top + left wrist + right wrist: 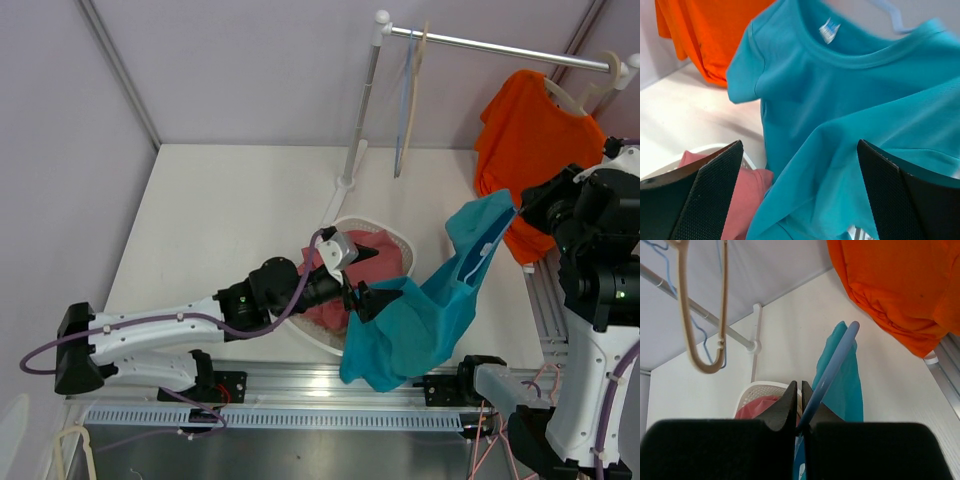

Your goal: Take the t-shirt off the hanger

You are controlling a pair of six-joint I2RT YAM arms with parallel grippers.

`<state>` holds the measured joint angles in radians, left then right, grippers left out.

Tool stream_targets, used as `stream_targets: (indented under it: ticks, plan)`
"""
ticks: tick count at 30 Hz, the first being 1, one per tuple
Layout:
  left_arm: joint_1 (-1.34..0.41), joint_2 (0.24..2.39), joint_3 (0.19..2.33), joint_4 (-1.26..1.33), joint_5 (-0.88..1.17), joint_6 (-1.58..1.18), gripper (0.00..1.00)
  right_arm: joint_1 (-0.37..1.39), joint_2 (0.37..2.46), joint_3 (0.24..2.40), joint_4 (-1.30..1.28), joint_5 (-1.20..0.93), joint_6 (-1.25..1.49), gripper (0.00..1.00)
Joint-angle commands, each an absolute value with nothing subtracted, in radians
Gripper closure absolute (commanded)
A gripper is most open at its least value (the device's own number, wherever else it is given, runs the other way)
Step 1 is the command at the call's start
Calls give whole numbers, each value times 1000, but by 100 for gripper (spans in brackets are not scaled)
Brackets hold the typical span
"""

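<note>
Pale lilac walls (250,70) enclose a white table (230,220).

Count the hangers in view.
5: a beige hanger and a blue wire hanger bare on the rail, a white hanger in the orange t-shirt, a light-blue hanger pinched in the right gripper, carrying the teal t-shirt, and another beige hanger at the lower left edge of the top view. None looks hidden.

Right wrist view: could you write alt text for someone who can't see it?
The right claw is shut on a blue hanger with a teal t-shirt draped from it. An orange shirt hangs nearby.
</note>
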<state>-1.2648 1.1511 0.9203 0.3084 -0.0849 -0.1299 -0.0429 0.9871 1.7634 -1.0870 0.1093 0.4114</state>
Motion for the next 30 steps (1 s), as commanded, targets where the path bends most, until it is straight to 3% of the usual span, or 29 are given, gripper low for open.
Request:
stream_targets:
  ticks: [1,13,22,26,27,28,29,30]
  plan:
    - [-1287,1066,965,324,-78,-100,0,-40,1024,1828,-1026,167,437,100]
    - [-1391,1052,1019,342,-80,43,0,-38,1199,1976,-996,192,459,100]
    - [-1401,1267,1101,360,-64,-34,0,-34,1242,2052,-1017,190,469,100]
    - [-1402,1383,1147,373,-194,-15,2,-32,1253,2095,-1040,179,472,100]
    - [-1401,1409,1167,330,-257,-14,10,-32,1255,2101,-1043,173,472,100]
    - [-1399,1458,1217,289,-312,-5,26,-31,1258,2111,-1051,172,472,100]
    - [-1402,1472,1262,229,-324,-2,71,-32,1259,2115,-1055,173,472,100]
    - [-1402,1479,1276,221,-334,23,91,-31,1261,2118,-1060,175,472,100]
